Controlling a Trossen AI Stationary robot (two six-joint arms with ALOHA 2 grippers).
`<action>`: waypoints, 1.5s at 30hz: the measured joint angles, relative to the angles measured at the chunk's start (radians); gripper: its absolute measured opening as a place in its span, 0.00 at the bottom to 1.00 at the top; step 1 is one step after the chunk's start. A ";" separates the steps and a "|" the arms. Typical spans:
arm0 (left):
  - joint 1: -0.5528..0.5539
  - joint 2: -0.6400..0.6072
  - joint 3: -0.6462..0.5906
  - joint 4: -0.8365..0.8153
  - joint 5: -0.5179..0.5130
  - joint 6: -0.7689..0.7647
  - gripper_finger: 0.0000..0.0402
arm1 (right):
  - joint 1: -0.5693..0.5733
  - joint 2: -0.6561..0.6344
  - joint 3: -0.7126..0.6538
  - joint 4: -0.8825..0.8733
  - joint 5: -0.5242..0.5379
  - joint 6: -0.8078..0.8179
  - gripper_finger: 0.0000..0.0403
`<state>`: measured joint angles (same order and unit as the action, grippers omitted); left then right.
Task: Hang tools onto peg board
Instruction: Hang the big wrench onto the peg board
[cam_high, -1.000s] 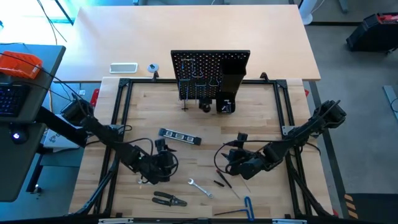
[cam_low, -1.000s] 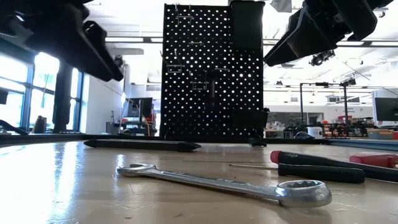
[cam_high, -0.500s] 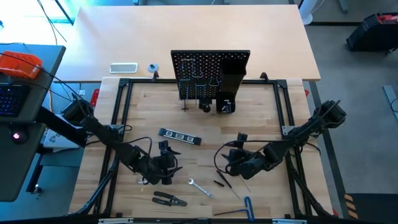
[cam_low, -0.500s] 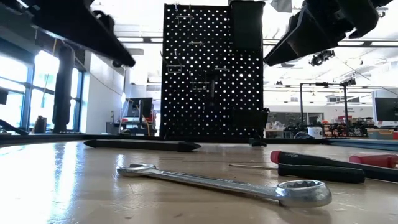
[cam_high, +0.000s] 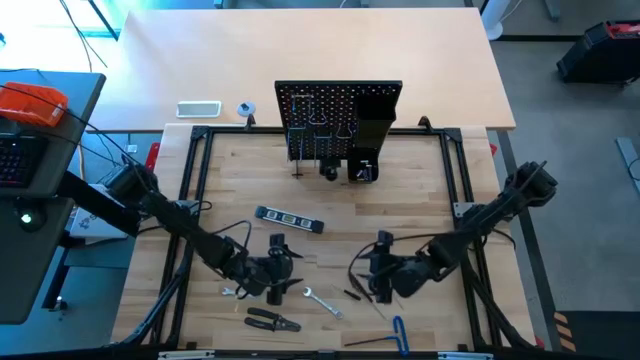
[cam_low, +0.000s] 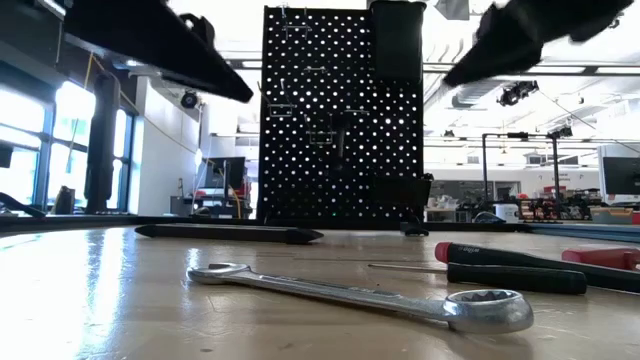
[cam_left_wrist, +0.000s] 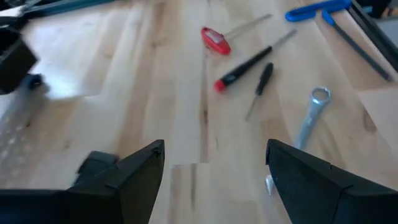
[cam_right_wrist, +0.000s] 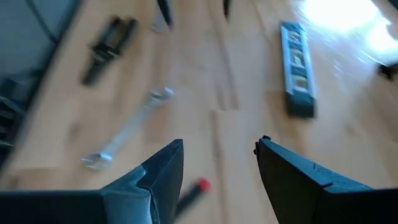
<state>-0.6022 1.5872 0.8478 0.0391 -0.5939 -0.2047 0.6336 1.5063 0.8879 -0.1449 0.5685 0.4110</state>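
black jaws of our left gripper (cam_high: 277, 272) stood wide apart and held nothing, well above the wooden bench (cam_high: 420, 200) near its front edge, with the black-handled pliers (cam_high: 272, 320) lying just in front of them. our right gripper (cam_high: 378, 270) also had its jaws spread and empty, well above the dark-handled screwdrivers (cam_high: 354, 288). between the two grippers lay a silver wrench (cam_high: 321, 302), flat on the wood; in the low view it stretched across the foreground (cam_low: 365, 296). the dark level (cam_high: 289, 219) rested behind our left gripper, toward the middle of the bench. the blue-handled hex key (cam_high: 399, 334) sat at the front edge, near our right gripper. farthest out, the peg board (cam_high: 338, 120) stood upright at the back edge, its box-shaped holder (cam_high: 377, 115) on the right side, thin hooks (cam_high: 318, 125) to the left of it.
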 joint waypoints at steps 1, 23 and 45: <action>0.000 0.020 0.000 0.023 0.013 0.013 0.69 | 0.011 0.000 0.000 0.025 -0.003 0.000 0.49; 0.028 0.297 0.000 0.360 0.270 0.077 0.69 | 0.081 0.339 0.000 0.518 -0.211 -0.071 0.49; 0.028 0.302 0.000 0.437 0.266 0.060 0.69 | 0.103 0.380 0.001 0.651 -0.194 -0.098 0.30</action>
<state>-0.5743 1.8896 0.8474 0.4759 -0.3279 -0.1443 0.7362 1.8862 0.8886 0.5059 0.3744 0.3130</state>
